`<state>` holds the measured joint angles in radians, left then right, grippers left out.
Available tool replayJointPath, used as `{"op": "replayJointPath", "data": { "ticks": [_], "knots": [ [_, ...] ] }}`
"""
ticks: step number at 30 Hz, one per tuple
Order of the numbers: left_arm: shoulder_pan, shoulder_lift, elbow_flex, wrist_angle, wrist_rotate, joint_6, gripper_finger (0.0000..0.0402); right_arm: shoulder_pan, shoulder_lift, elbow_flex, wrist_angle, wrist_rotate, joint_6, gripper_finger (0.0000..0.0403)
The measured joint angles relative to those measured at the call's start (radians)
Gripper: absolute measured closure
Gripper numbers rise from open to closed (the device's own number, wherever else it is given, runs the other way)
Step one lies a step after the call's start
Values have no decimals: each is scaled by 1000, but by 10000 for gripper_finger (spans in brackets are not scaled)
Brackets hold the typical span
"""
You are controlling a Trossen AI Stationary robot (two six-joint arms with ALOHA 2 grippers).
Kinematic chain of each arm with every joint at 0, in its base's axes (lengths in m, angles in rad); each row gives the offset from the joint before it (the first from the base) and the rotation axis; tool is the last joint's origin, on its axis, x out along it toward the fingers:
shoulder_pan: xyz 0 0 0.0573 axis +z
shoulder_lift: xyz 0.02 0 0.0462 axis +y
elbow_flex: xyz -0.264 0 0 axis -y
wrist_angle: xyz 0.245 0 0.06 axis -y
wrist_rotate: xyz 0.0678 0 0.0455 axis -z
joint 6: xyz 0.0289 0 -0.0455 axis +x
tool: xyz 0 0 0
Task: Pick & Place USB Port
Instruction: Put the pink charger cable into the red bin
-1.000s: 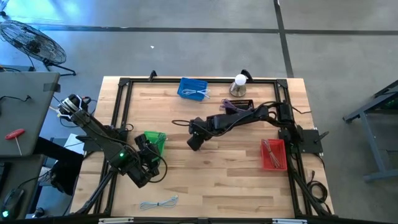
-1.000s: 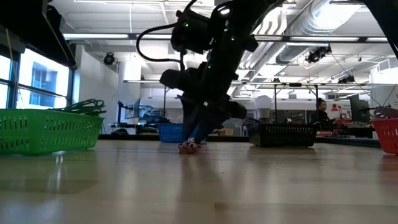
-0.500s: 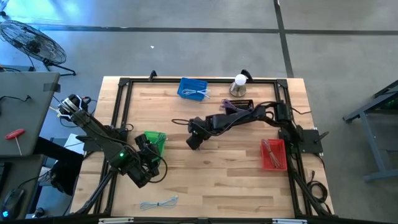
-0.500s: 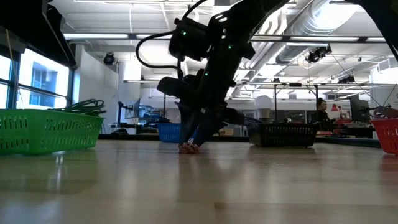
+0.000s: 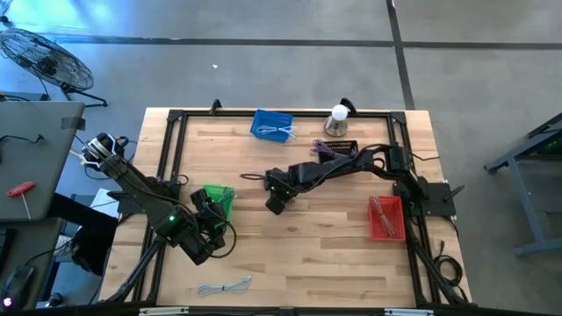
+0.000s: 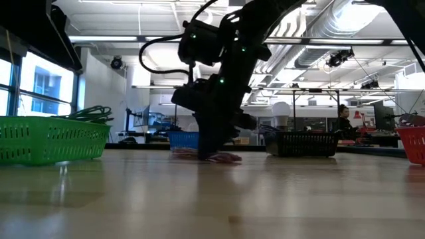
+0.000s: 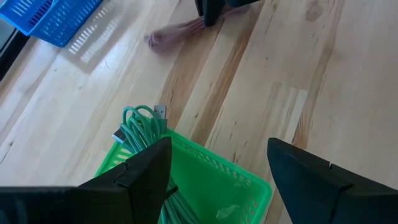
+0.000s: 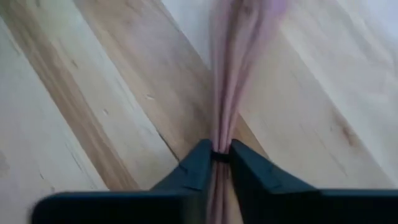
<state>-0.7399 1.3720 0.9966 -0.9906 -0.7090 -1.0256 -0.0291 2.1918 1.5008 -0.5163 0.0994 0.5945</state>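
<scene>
Pink cable bundle (image 8: 231, 93) is thin, coiled, blurred, lying on the table (image 5: 307, 254) near centre. Right gripper (image 5: 276, 204) is pinched on the cable, arm stretched from 3 o'clock toward centre, wrist pitched down. Left gripper (image 7: 217, 165) is spread, empty, hovering over the green basket (image 5: 216, 198) at 9 o'clock, which holds green cables. Blue basket (image 5: 273, 124) at 12 holds a white cable. Red basket (image 5: 385, 218) at 4 holds pale cables.

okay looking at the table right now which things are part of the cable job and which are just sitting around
In the job:
- right pincer, shut on the pink bundled cable at mid-table

Lying about:
- purple cable bundle on the black mesh basket
- green plastic basket of green cables, below the waiting left pincer
- blue plastic basket
- red plastic basket
- loose white cable
- white round-topped object
</scene>
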Motion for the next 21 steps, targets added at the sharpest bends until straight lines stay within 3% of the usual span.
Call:
{"op": "replayJointPath", "data": {
  "ticks": [3, 7, 15, 21],
  "knots": [
    [0, 0, -9, 2, 0, 0, 144, 12, 1, 31, -37, 23, -54, 388],
    [0, 0, -25, 7, 14, -4, 144, 43, 8, 95, -124, 86, -83, 385],
    [0, 0, -42, 35, 34, -4, 144, 160, -28, 337, -257, 78, -206, 395],
    [0, 0, -42, 49, 47, -4, 144, 267, -70, 531, -410, 200, -284, 395]
  ]
}}
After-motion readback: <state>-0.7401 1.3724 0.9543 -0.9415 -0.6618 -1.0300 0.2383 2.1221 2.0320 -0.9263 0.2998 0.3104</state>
